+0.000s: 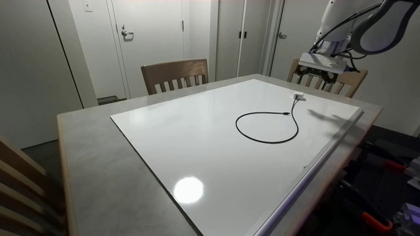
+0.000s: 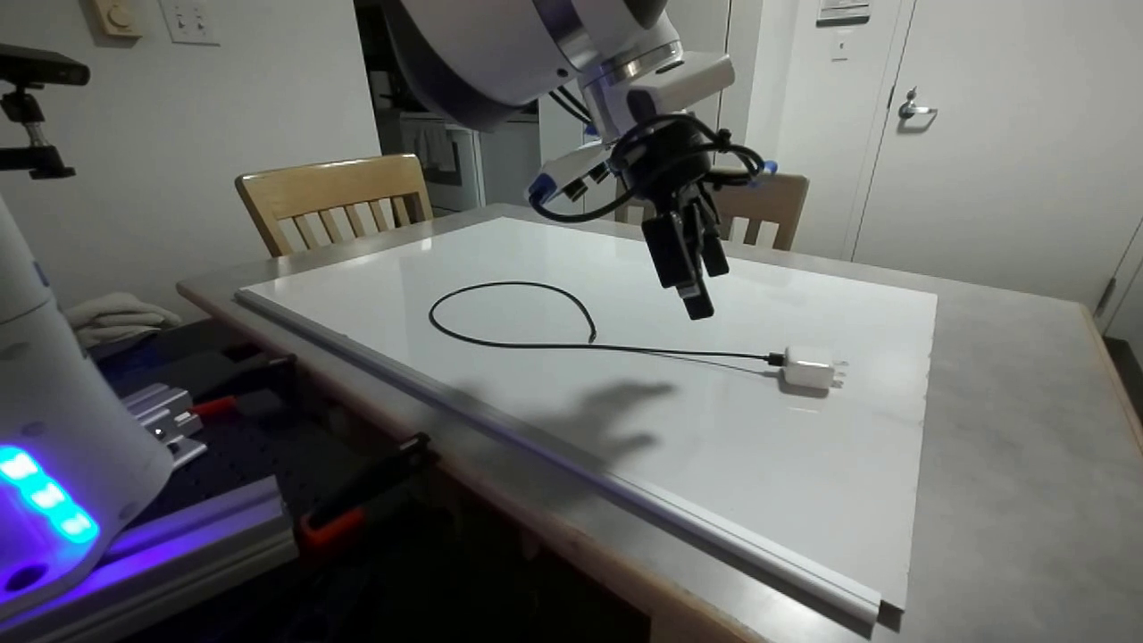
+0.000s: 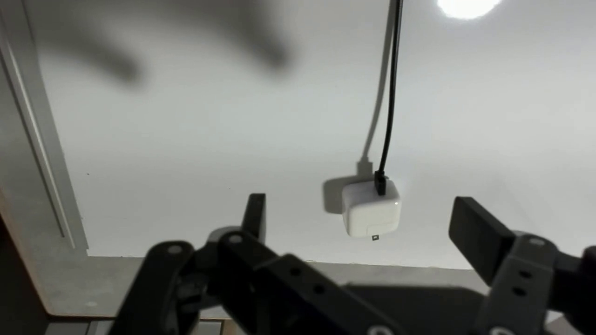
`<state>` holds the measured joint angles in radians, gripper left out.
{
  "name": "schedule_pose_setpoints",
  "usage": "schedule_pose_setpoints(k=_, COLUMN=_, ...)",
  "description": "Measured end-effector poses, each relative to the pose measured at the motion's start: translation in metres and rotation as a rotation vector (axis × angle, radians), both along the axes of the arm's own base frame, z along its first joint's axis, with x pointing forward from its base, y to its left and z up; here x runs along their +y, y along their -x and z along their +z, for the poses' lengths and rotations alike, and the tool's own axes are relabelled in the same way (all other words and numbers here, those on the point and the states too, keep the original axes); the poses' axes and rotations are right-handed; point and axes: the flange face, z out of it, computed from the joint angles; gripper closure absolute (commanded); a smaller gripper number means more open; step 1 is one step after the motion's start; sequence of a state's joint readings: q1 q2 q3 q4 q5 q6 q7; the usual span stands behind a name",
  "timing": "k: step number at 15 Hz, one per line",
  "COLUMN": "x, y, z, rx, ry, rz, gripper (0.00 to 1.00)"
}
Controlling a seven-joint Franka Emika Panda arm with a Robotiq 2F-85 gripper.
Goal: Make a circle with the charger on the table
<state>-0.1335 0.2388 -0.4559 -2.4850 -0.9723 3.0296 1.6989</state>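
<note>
The charger's black cable [image 1: 269, 142] lies on the table's glossy white panel [image 2: 804, 482] in a nearly closed loop. Its free dark connector end [image 1: 286, 113] sits just beside the cable's own straighter stretch, with a small gap in an exterior view. The cable's other end is plugged into a white adapter block [image 2: 810, 368], which rests on the panel with its prongs pointing outward. My gripper [image 2: 701, 290] is open and empty above the panel, over the adapter's end. In the wrist view the adapter [image 3: 372, 209] shows between the two spread fingers, below them and not touched.
A raised pale rail [image 2: 571, 473] runs along the panel's edge on the robot base's side. The grey rim [image 1: 98, 157] surrounds the panel. Wooden chairs [image 1: 177, 73] stand around the table. Clamps with red-orange parts [image 2: 335, 527] sit by the robot base.
</note>
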Motion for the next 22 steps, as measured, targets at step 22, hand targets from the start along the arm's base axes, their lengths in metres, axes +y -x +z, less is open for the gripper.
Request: schedule_pose_setpoints(k=22, x=-0.037, y=0.047, z=-0.025, rx=-0.193, ry=-0.180, rz=0.314, gripper=0.00)
